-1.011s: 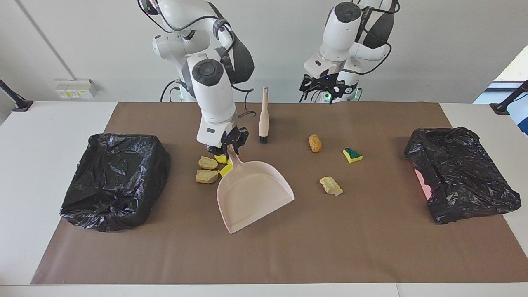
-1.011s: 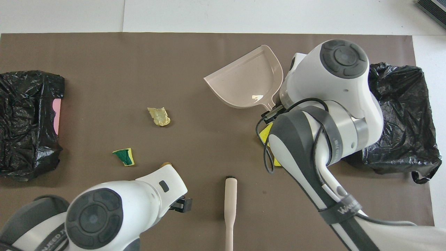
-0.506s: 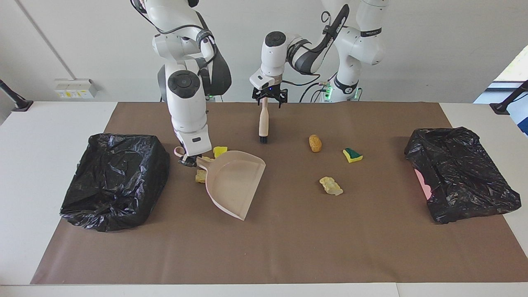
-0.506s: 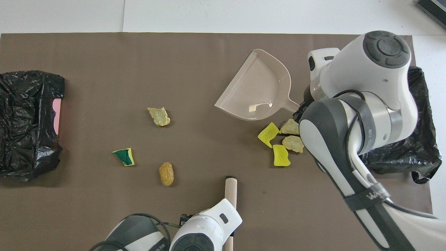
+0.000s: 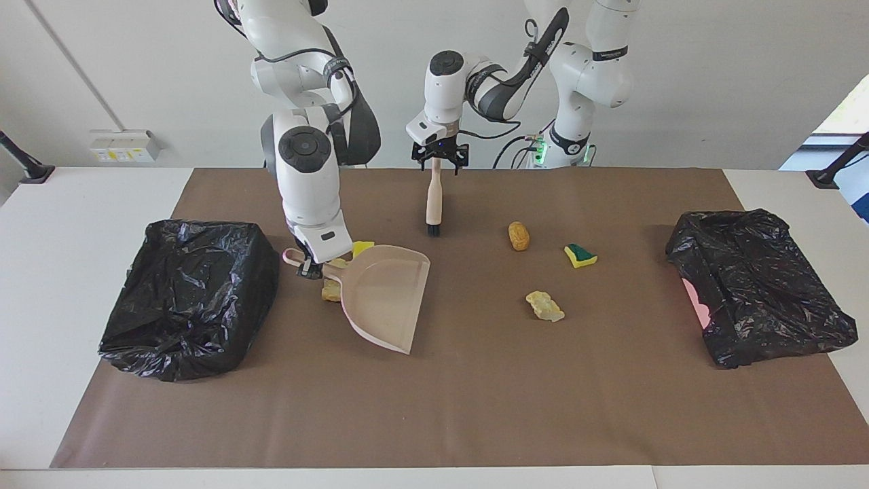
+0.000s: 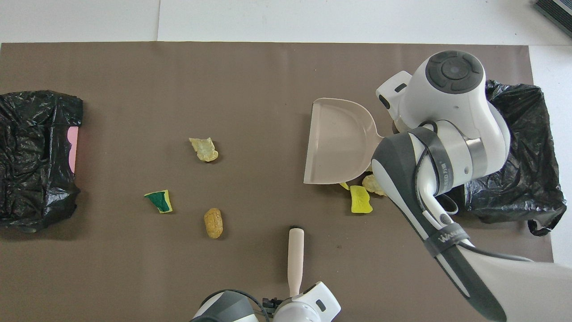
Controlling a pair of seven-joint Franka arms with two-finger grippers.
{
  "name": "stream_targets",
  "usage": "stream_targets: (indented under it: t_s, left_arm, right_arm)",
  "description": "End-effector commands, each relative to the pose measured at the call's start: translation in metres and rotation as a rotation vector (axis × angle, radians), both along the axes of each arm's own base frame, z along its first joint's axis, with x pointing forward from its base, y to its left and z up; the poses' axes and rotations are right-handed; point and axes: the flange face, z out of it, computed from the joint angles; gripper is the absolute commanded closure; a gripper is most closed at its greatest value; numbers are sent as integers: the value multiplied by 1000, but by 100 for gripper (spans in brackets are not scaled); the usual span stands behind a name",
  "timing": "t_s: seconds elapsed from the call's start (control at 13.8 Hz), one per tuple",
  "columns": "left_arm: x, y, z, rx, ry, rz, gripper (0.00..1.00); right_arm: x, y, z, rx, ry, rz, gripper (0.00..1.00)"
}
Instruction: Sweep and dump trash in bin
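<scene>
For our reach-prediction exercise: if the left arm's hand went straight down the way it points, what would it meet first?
Probably the brush: the left hand points down over its handle's upper end, though whether they already touch is unclear.

two bins (image 5: 190, 295), one dustpan (image 5: 383, 295), one brush (image 5: 433, 200)

Facing cam high, looks at robots; overhead cam steep down fwd; both share the brown mat (image 5: 475, 407).

A brown paper sheet (image 5: 475, 407) covers the white tabletop (image 5: 81, 204). On the wall near the right arm's end, a pale socket box (image 5: 122, 145). A black clamp (image 5: 835, 170) grips the tabletop's edge.
</scene>
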Motion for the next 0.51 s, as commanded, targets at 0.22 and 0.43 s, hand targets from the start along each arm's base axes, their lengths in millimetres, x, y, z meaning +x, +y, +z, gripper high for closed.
stream_targets:
  t_s: [0.22,0.43]
  left_arm:
    - [14,17,15,66,47,58,100]
    - [56,43,55,112,72,142,100]
  right_arm:
    - [-9,18,-10,-14,-17,3,100]
    - [-9,18,-10,-13,-20,2,100]
